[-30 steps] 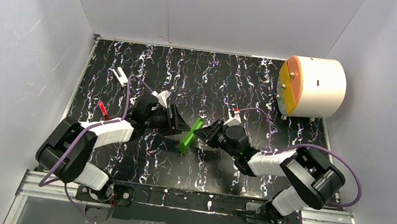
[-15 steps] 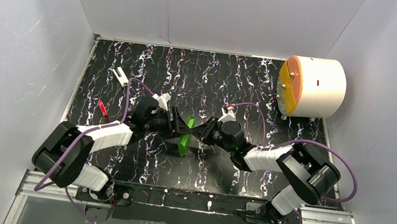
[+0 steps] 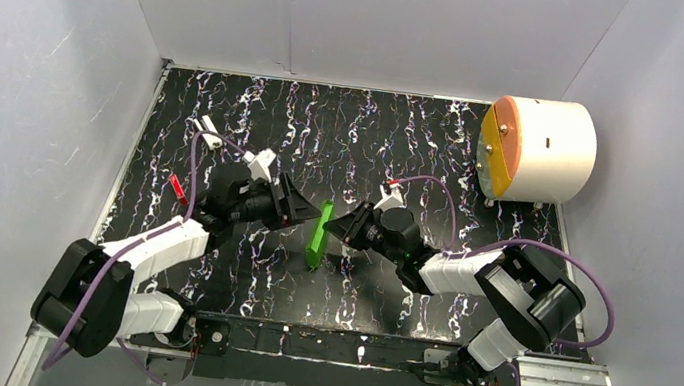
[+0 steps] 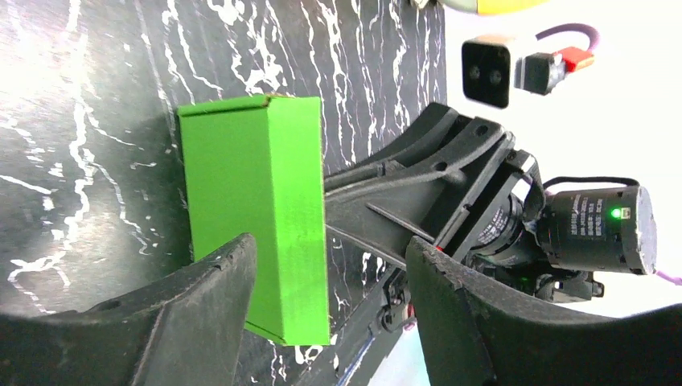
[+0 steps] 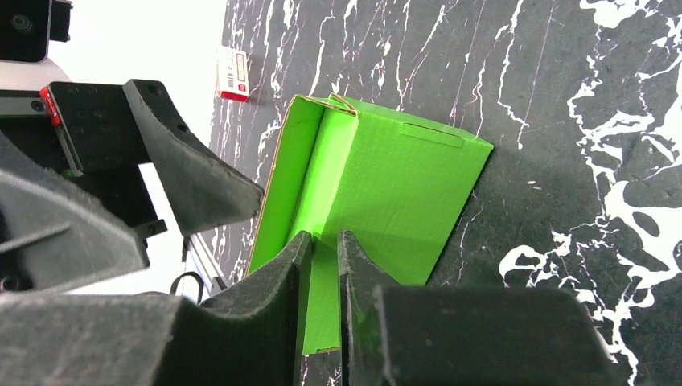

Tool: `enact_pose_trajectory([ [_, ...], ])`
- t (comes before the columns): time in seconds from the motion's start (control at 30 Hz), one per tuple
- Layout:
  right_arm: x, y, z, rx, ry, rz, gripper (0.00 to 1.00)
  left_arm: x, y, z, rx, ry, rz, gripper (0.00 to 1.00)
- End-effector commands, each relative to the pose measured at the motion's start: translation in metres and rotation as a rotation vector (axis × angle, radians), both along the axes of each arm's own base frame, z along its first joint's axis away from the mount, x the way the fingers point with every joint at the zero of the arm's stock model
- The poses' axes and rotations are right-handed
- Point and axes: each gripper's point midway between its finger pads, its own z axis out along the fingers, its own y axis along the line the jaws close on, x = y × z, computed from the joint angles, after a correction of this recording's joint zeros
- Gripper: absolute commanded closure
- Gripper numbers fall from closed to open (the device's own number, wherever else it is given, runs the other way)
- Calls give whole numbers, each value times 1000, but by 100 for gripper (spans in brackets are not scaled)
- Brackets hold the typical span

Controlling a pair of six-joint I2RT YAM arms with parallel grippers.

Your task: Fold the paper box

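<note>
The paper box (image 3: 319,233) is bright green card folded into a shallow open-sided box, standing on edge on the black marbled table (image 3: 259,111). My right gripper (image 3: 335,231) is shut on one wall of the paper box (image 5: 378,185); in the right wrist view its fingers (image 5: 277,281) pinch the green card from both sides. My left gripper (image 3: 301,215) stands open just left of the box and apart from it. In the left wrist view the paper box (image 4: 257,233) sits ahead of the left gripper (image 4: 330,257), nearer its left finger (image 4: 217,273), with nothing held.
A large white cylinder with an orange-yellow face (image 3: 536,150) stands at the back right. A small red item (image 3: 178,189) and a small white item (image 3: 208,131) lie at the left of the table. White walls close in the left, back and right sides.
My left gripper has opened wider and risen a little, beside the box. The right gripper still holds the box, which now stands more upright.
</note>
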Motion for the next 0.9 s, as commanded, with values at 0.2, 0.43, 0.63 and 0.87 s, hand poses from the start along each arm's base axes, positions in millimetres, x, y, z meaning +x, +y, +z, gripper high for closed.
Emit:
enact_pose_trajectory([
  [0.2,-5,3,-9,-37,7,36,75,-3,14,-12,-116,88,8,39],
  [0.43,-6,6,-9,-35,5,46,75,-5,8,-11,-165,100,-26,39],
  [0.63,-6,8,-9,-32,7,54,76,-5,7,-23,-157,145,-29,41],
  [0.87,-6,8,-10,-32,8,59,76,-5,6,-29,-162,168,-27,49],
])
